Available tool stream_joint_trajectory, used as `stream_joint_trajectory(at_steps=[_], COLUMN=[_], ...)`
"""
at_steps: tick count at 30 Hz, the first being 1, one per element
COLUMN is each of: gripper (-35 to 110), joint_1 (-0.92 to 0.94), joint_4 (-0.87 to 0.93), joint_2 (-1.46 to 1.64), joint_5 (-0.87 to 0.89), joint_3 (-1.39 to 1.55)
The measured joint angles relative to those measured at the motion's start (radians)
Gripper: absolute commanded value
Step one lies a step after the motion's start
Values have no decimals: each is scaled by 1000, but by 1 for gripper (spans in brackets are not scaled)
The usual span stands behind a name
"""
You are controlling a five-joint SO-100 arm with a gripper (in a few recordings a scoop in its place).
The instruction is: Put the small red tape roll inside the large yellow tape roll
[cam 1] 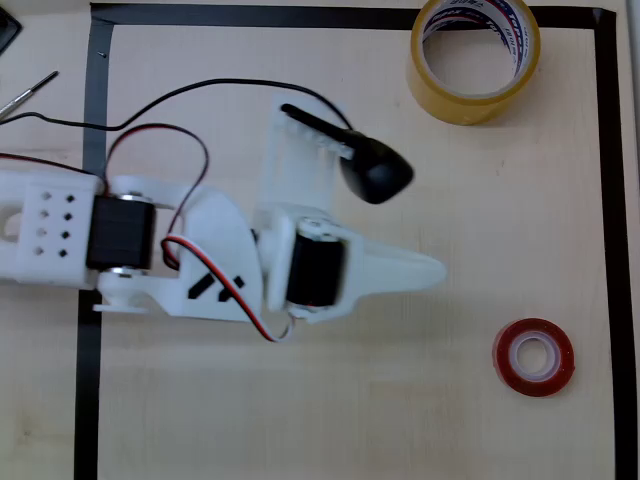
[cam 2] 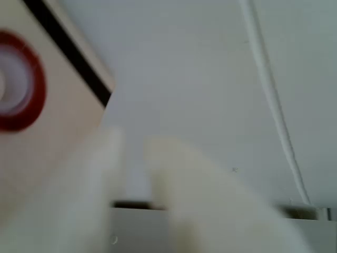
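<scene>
The small red tape roll (cam 1: pixel 533 357) lies flat on the wooden table at the lower right, its white core facing up. Standing at the top right, partly on the black tape line, is the large yellow tape roll (cam 1: pixel 475 55) with its printed white core. My gripper (cam 1: pixel 436 270) points right from the white arm at mid-table, up and to the left of the red roll and well below the yellow one. Its fingers taper to one point, shut on nothing. In the wrist view the blurred white fingers (cam 2: pixel 105 168) are low in the picture and the red roll (cam 2: pixel 16 81) is at the left edge.
A black tape border (cam 1: pixel 608 250) frames the work area. The black wrist camera (cam 1: pixel 375 170) and its cable stick out above the arm. A thin metal tool (cam 1: pixel 25 95) lies outside the border at the upper left. Bare wood lies between the gripper and both rolls.
</scene>
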Motion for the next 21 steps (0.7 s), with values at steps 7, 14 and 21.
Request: stream_joint_trajectory(at_steps=[7, 14, 21], gripper=[0, 0, 0], joint_1=[17, 31, 40], joint_4=[54, 72, 97], joint_2=[-46, -179, -403], joint_5=[25, 26, 26], joint_3=[-121, -213, -370])
